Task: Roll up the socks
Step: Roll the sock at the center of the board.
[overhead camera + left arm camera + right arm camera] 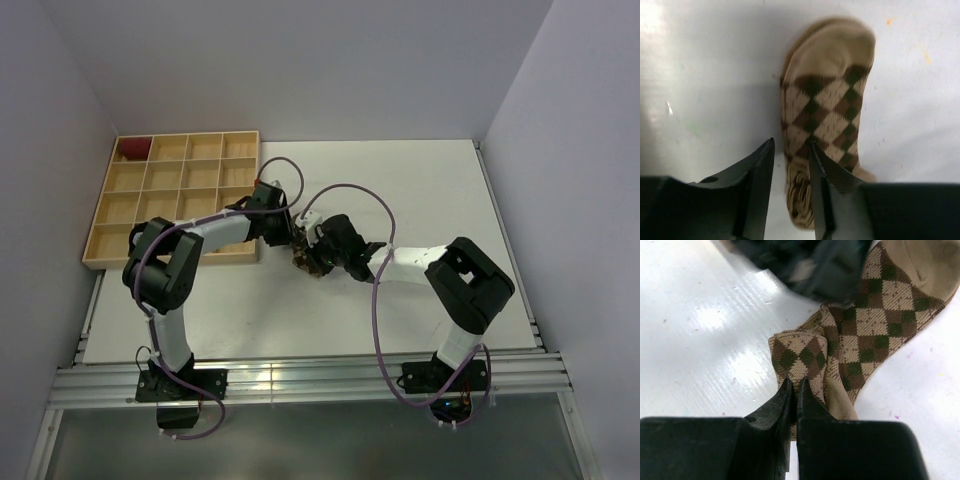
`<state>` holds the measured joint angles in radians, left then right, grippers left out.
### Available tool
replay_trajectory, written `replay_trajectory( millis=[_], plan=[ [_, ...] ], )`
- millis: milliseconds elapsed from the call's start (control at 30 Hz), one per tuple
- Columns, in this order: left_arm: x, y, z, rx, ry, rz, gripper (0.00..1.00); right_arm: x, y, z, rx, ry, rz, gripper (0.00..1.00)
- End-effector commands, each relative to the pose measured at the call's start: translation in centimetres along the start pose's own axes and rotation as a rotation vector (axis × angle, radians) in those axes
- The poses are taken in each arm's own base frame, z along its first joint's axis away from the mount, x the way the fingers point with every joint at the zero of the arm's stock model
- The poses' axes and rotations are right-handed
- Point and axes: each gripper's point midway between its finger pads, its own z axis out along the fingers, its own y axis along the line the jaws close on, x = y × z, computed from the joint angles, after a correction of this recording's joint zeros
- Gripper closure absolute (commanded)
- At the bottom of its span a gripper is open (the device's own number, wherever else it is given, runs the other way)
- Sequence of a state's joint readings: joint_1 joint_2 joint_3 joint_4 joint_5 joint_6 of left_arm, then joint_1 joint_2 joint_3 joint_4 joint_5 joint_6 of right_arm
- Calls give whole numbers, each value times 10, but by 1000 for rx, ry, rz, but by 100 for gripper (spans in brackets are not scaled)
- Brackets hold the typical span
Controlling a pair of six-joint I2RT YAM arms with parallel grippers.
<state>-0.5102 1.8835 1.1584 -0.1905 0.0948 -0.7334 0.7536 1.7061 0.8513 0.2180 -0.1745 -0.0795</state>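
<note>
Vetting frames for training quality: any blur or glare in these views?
Right wrist: dark shape at the top edge is smeared, glare on the table left of the tan sock. Left wrist: sock slightly soft, glare top left. Top external: sharp, evenly lit.

The tan argyle sock (827, 100) is soft matt knit; the white worktop (715, 75) beneath it looks smooth and glossy.
</note>
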Motion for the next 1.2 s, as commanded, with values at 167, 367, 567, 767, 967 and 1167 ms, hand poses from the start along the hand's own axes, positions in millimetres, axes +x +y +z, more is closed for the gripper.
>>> replay_trajectory(
  millis=[167, 367, 567, 767, 967, 1167],
  plan=[
    [-14, -9, 23, 21, 3, 74, 69, -1, 19, -2, -122, 27, -41, 100],
    [-10, -17, 33, 42, 20, 132, 75, -6, 25, -2, -164, 33, -71, 100],
    [-16, -33, 35, 71, 3, 181, 75, -7, 31, -1, -182, 43, -86, 100],
    [-11, -40, 40, 87, 6, 228, 74, 13, 33, 9, -206, 97, -59, 100],
    [-10, -46, 34, 113, -13, 258, 72, 30, 19, 11, -225, 145, 37, 100],
    [-26, -49, 19, 71, -68, 227, 65, 33, 13, 11, -216, 166, 106, 100]
  ],
)
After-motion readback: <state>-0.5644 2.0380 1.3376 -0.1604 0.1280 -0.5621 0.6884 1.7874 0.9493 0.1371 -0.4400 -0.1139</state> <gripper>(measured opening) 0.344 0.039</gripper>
